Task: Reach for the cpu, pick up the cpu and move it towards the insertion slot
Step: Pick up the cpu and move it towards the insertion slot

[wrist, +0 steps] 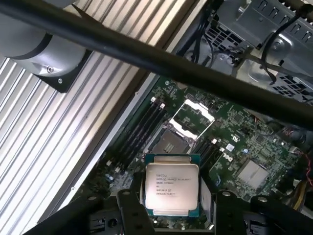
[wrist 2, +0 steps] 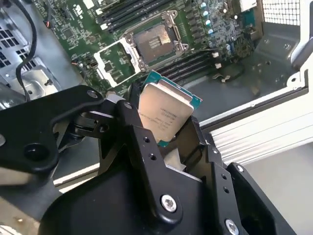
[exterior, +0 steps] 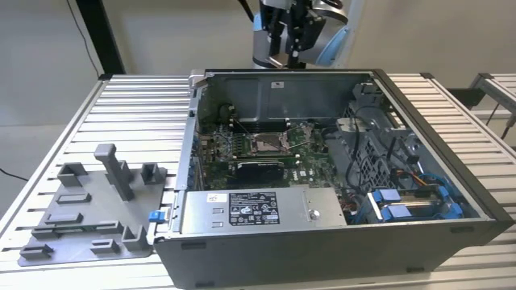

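Now the cpu (wrist 2: 164, 111) sits clamped between the black fingers (wrist 2: 131, 128), held above the open computer case (exterior: 451, 169).

Flat, square and silvery with a teal rim, it hangs apart from the insertion slot (wrist: 172, 143), whose shiny metal frame stands open on the green board (wrist: 244, 142); the arm reaches down over the case's rear wall, ribbed worktop (exterior: 137, 109) alongside.

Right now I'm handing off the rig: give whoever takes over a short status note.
Claw: shut on the cpu, raised above the open computer case in the exterior view.
Insertion slot: on the green board inside the case, frame open, centre bare.
Done: the cpu is picked up and carried over the case.
Left: it is not yet at the slot, which lies apart from it in both wrist views.
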Available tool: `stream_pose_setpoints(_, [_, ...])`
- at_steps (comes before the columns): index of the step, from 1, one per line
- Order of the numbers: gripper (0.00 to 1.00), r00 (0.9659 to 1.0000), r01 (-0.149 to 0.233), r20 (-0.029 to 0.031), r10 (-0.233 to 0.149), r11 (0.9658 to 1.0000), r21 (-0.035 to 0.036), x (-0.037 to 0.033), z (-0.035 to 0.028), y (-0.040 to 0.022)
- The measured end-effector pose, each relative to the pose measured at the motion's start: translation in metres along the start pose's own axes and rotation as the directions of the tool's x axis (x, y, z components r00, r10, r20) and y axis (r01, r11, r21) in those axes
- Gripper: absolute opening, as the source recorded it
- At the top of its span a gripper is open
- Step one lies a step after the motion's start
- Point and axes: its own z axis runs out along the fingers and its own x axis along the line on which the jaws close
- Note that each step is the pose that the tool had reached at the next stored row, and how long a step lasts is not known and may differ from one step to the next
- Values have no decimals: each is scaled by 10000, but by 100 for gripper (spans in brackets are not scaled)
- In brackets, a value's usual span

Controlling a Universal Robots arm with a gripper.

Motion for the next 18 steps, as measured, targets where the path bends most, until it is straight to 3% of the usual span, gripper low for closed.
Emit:
stream_pose_setpoints(4, [0, 9976, -687, -12, 687, 9976, -19, 0, 13, 0])
stream_pose_setpoints(8, [0, 9904, -1379, -23, 1379, 9904, -36, -1, 24, 0])
stream_pose_setpoints(14, [0, 9724, -2333, -37, 2333, 9724, -56, -1, 43, 1])
stream_pose_setpoints(18, [0, 9561, -2932, -44, 2932, 9560, -68, -2, 57, 1])
